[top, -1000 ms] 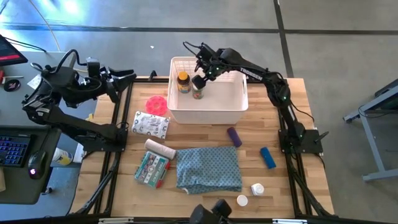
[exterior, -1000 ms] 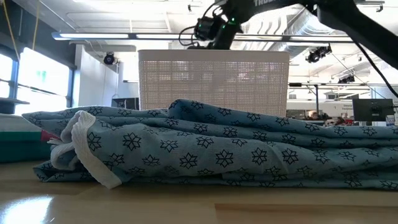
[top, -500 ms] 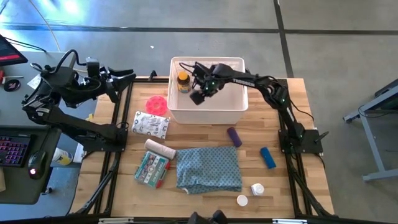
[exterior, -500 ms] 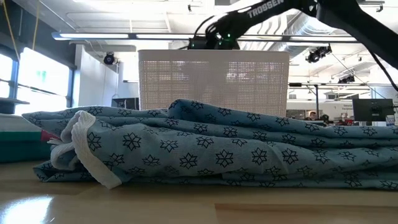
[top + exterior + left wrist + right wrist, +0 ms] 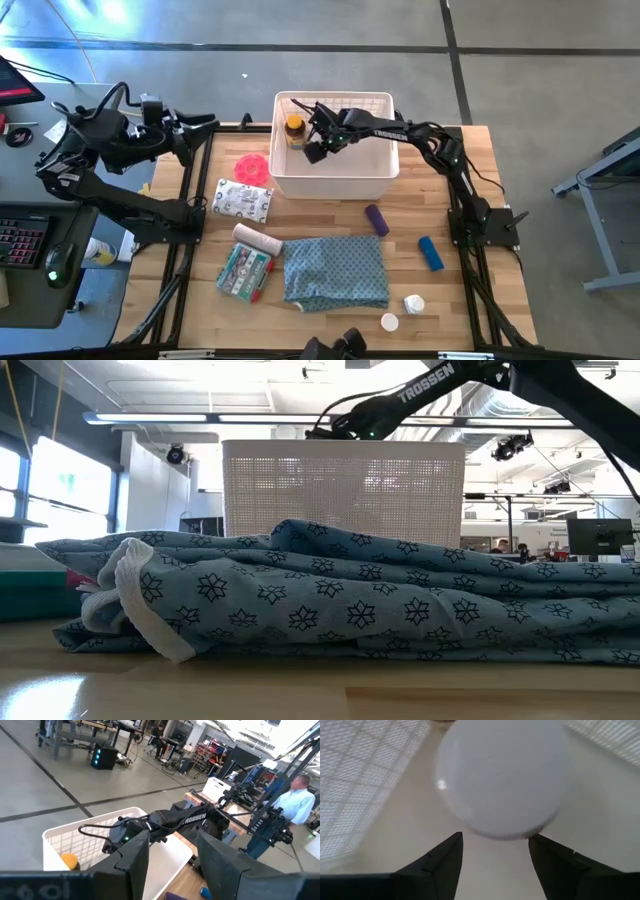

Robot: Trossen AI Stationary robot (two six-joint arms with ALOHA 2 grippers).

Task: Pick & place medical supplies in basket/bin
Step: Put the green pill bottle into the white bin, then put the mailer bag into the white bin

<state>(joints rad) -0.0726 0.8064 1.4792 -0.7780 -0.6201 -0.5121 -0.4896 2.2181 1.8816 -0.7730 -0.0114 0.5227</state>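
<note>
The white latticed basket (image 5: 335,186) (image 5: 343,490) stands at the table's far middle, with the amber yellow-capped bottle (image 5: 293,130) upright inside at its left. My right gripper (image 5: 312,152) (image 5: 495,840) reaches down into the basket beside that bottle, closing on a white pill bottle (image 5: 502,775). The basket wall hides it in the low view. My left gripper (image 5: 205,122) (image 5: 172,840) waits open above the table's far-left corner. My right gripper has the white pill bottle just beyond its two fingertips (image 5: 442,860), inside the basket and coming from above at a slant. The bottle's round white end (image 5: 495,827) faces the wrist camera. Whether it rests on the basket floor, I cannot tell.
On the table lie a pink disc (image 5: 252,165), a printed packet (image 5: 243,200), a bandage roll (image 5: 258,240), a teal packet (image 5: 243,272), the patterned cloth (image 5: 335,272), a purple tube (image 5: 376,219), a blue tube (image 5: 430,253) and two white bottles (image 5: 413,303) (image 5: 389,322).
My right gripper has come down from above the basket's rim into the basket and is now closing on the white pill bottle. In the low view it has sunk out of sight behind the basket wall.
</note>
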